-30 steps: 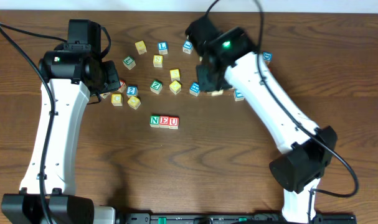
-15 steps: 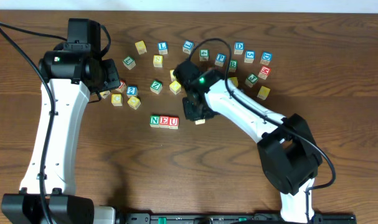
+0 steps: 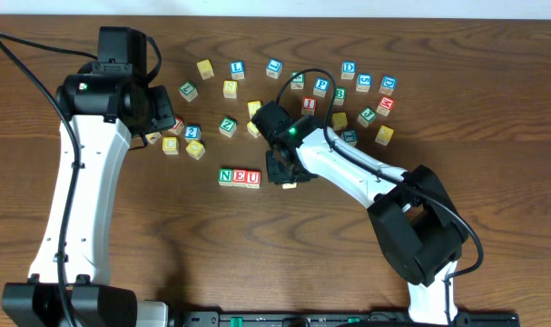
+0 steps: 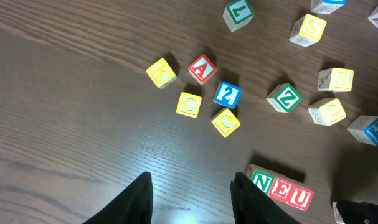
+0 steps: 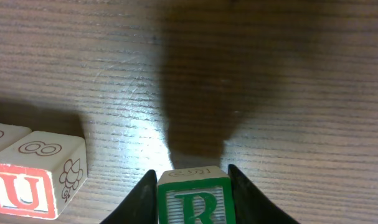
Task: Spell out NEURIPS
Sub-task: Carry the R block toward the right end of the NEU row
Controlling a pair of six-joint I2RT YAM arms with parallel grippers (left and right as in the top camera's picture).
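Observation:
Three wooden cubes form a row reading N, E, U point(image 3: 240, 177) at the table's middle; the same row point(image 4: 282, 188) shows in the left wrist view. My right gripper point(image 3: 289, 178) is low, just right of the U. Its fingers close on both sides of a green-framed R cube point(image 5: 193, 200), a small gap away from the U cube point(image 5: 34, 179). My left gripper point(image 4: 192, 199) hangs open over bare wood at the left, holding nothing. A blue P cube point(image 3: 321, 87) lies among the loose cubes at the back.
Loose lettered cubes are scattered across the back of the table point(image 3: 366, 100). A small cluster with A, 2 and yellow cubes point(image 4: 204, 93) lies near my left arm. The wooden table's front half point(image 3: 257, 254) holds only the arms' bases.
My right arm swung from the back cluster down to the row with the R cube, then edged left toward the U. The left arm stayed still.

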